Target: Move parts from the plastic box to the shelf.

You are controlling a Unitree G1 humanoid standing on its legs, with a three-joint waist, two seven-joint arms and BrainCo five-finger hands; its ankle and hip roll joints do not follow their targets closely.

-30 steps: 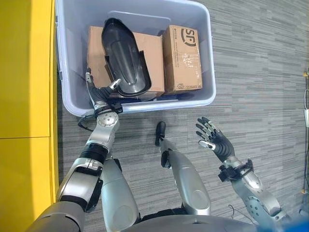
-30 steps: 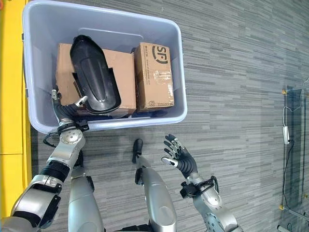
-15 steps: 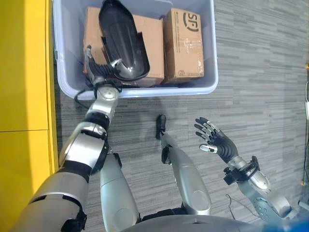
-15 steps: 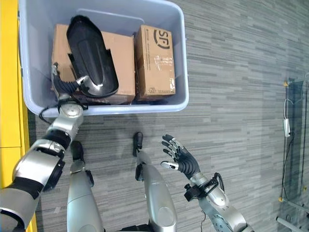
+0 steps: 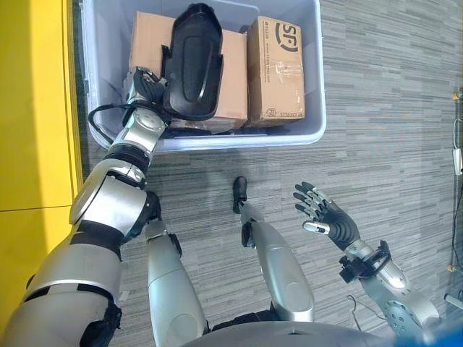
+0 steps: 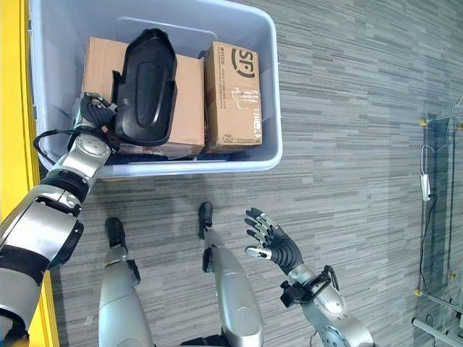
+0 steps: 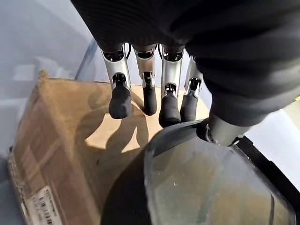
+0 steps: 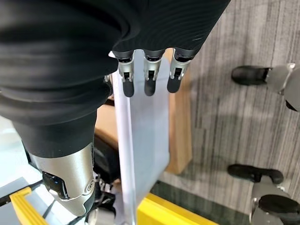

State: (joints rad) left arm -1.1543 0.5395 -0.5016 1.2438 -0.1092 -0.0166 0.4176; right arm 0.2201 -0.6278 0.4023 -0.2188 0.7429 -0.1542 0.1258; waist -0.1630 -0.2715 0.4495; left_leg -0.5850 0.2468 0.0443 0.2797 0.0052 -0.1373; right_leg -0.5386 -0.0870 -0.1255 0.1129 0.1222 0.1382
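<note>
A light grey plastic box (image 5: 246, 137) stands on a cardboard carton ahead. Inside it a long black moulded part (image 5: 192, 61) lies slanted across a large cardboard carton (image 5: 148, 36). My left hand (image 5: 145, 85) reaches over the box's near wall to the part's lower left edge. In the left wrist view its fingers (image 7: 145, 93) curl over the carton and its thumb presses on the part's rim (image 7: 206, 187), pinching it. My right hand (image 5: 329, 220) hovers open above the floor at the lower right, fingers spread, holding nothing.
A smaller taped carton (image 5: 275, 72) stands at the box's right end, beside the black part. A yellow surface (image 5: 36, 108) runs along the left, close to the box. Grey striped carpet (image 5: 391, 108) stretches to the right of the box.
The black part has swung round: its far end now points up and right instead of up and left. My left hand has reached further into the box. The right hand stays put.
</note>
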